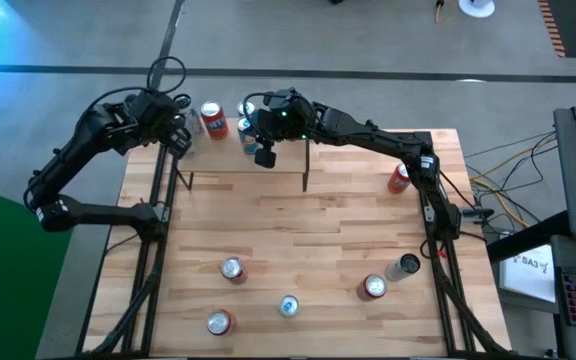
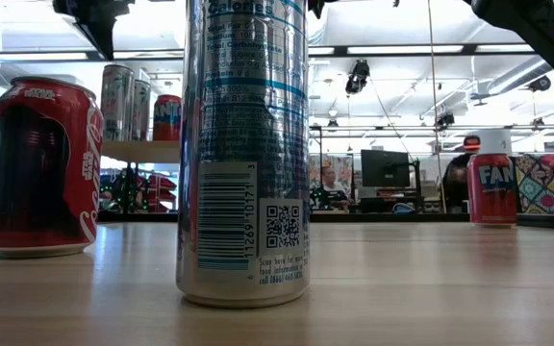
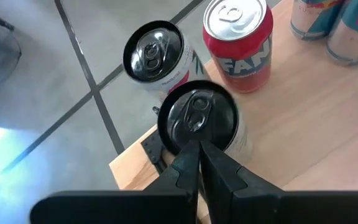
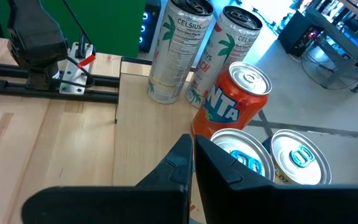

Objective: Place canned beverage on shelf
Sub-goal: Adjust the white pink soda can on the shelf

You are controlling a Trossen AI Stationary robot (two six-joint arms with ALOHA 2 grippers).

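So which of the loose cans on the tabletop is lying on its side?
None of them; every can stands upright.

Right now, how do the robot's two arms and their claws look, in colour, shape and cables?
Both arms are black, jointed tube segments. The left claw and the right claw each have two dark, angular, wedge-shaped fingers. A thin black cable loops above the left arm, and a small green light shows near the right arm's wrist.
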